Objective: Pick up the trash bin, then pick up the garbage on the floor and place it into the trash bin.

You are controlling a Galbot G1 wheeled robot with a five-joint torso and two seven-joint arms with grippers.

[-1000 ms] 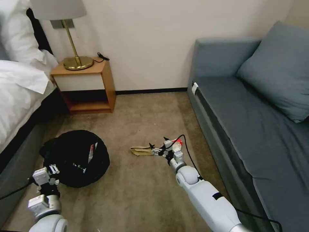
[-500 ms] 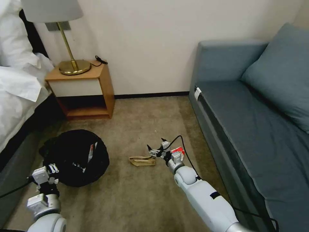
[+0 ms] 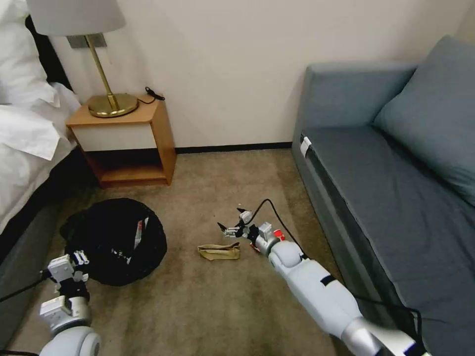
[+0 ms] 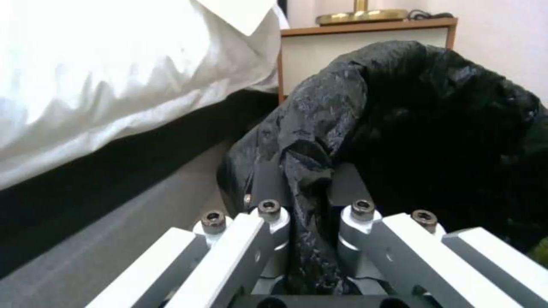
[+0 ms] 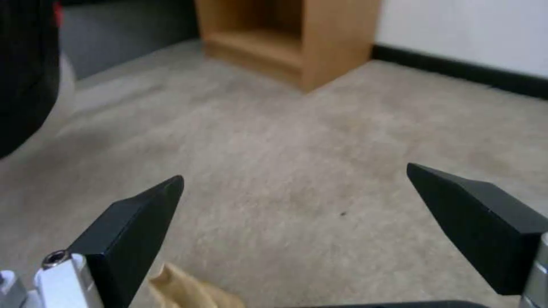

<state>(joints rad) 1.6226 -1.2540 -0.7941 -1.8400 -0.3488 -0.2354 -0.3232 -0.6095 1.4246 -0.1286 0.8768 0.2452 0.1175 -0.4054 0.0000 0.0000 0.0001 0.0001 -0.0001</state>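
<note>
Beige carpet floor (image 3: 213, 296) carries crumpled tan paper (image 3: 218, 251); just above it the right gripper (image 3: 231, 222) gapes wide, empty. Beside the bed, the left gripper (image 4: 311, 214) pinches the trash bin (image 3: 116, 240) liner.

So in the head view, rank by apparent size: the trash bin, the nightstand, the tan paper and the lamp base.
1. Nightstand, though it stands farther off.
2. Trash bin, close behind it.
3. Lamp base.
4. Tan paper, roughly matching the lamp base, so those two are unsure.
</note>
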